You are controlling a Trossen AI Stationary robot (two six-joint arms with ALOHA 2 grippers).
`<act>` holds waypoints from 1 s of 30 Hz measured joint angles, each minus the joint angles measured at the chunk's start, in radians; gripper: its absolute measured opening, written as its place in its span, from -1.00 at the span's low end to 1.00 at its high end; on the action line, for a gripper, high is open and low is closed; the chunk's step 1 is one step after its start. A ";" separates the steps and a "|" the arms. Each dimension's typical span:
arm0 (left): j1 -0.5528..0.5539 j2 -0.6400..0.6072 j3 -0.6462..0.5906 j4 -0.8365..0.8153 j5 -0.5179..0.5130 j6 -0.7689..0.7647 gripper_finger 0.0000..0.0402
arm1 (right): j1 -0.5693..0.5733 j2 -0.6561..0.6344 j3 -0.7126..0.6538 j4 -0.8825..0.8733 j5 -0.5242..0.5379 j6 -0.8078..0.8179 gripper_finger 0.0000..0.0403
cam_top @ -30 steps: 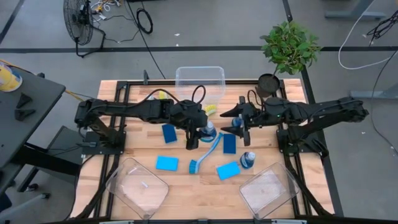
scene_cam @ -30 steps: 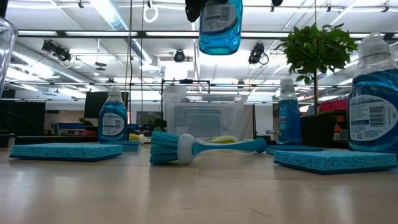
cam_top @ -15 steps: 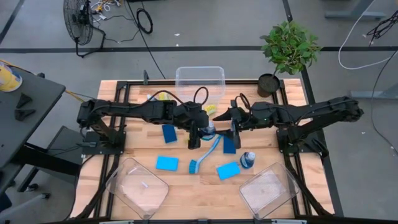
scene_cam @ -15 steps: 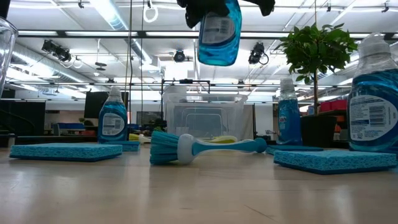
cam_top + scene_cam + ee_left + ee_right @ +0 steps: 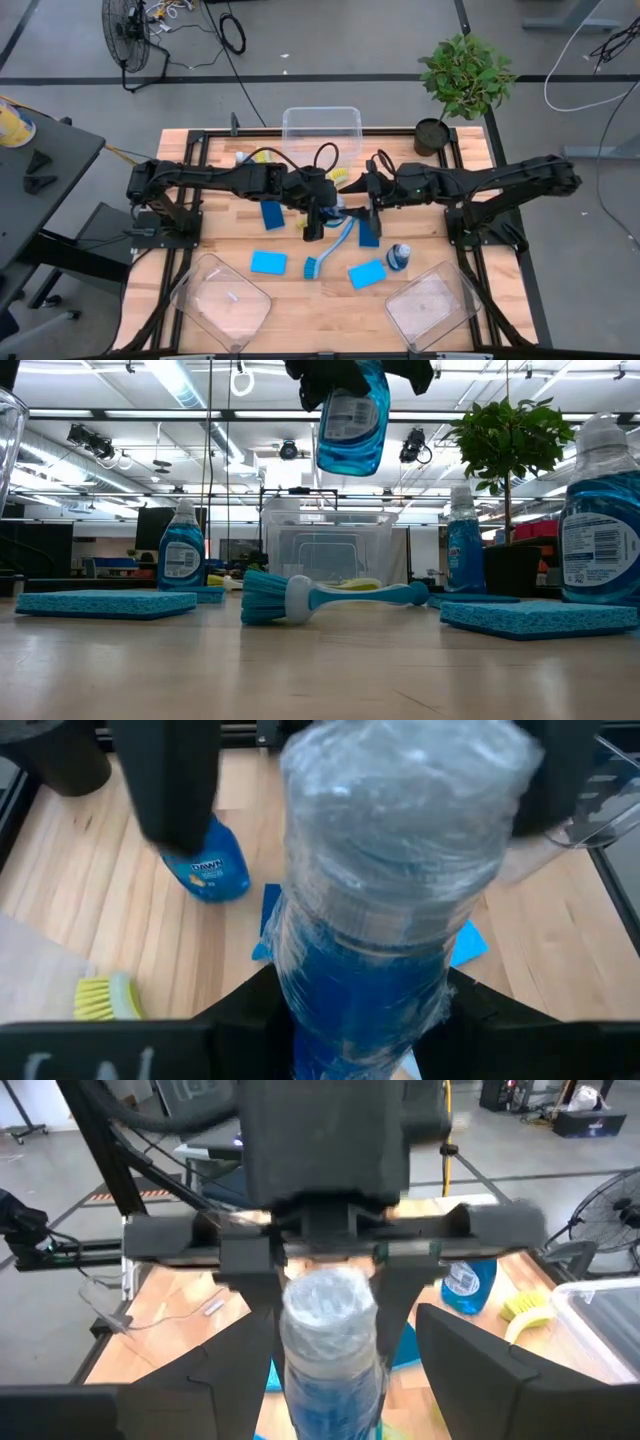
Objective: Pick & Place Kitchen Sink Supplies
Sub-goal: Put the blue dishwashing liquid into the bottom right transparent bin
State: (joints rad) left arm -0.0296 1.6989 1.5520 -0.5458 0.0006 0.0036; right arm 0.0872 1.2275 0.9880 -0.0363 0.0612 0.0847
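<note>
My left gripper [image 5: 322,210] is above the table's middle, shut on a small blue soap bottle [image 5: 350,415] with a plastic-wrapped white cap [image 5: 330,1305]. My right gripper [image 5: 340,1370] is open; its fingers stand on either side of the bottle's cap end without touching it. Other bottles stand at the table's right [image 5: 398,257] and far left [image 5: 243,157]. The blue dish brush [image 5: 330,250] lies flat on the table among sponges, dark blue [image 5: 272,214] [image 5: 368,230] and light blue [image 5: 267,262] [image 5: 367,273]. A yellow-green brush [image 5: 340,175] lies by the far bin. My left gripper pinches the soap bottle between its two fingers at the upper part of the blue body [image 5: 365,1005], just under the cap. The fingers come slanting from above and the table's left. The bottle is lifted clear and hangs below the fingers, slightly tilted, base down.
A clear bin [image 5: 322,128] stands at the far edge; two more [image 5: 222,300] [image 5: 432,305] sit at the near corners. A potted plant [image 5: 465,75] stands off the far right corner. Both arms meet closely over the table's middle.
My right gripper has moved toward the table's left, up to the held bottle, and its open fingers now stand around the cap end. The bottle in my left gripper has tipped a little and sunk slightly.
</note>
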 joint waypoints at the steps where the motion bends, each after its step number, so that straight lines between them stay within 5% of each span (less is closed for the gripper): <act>1: 0.000 0.000 0.000 0.000 0.000 0.000 -0.26 | 0.000 0.006 0.000 0.001 -0.001 0.000 0.22; 20: 0.000 -0.001 0.000 -0.006 -0.015 -0.001 -0.26 | -0.002 0.043 0.000 0.069 -0.028 0.012 0.19; 30: 0.000 -0.001 -0.001 -0.006 -0.012 -0.004 -0.26 | -0.002 0.043 0.000 0.066 -0.027 0.008 -0.23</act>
State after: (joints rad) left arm -0.0293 1.6978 1.5515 -0.5513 -0.0118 -0.0004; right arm 0.0853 1.2705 0.9878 0.0292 0.0345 0.0923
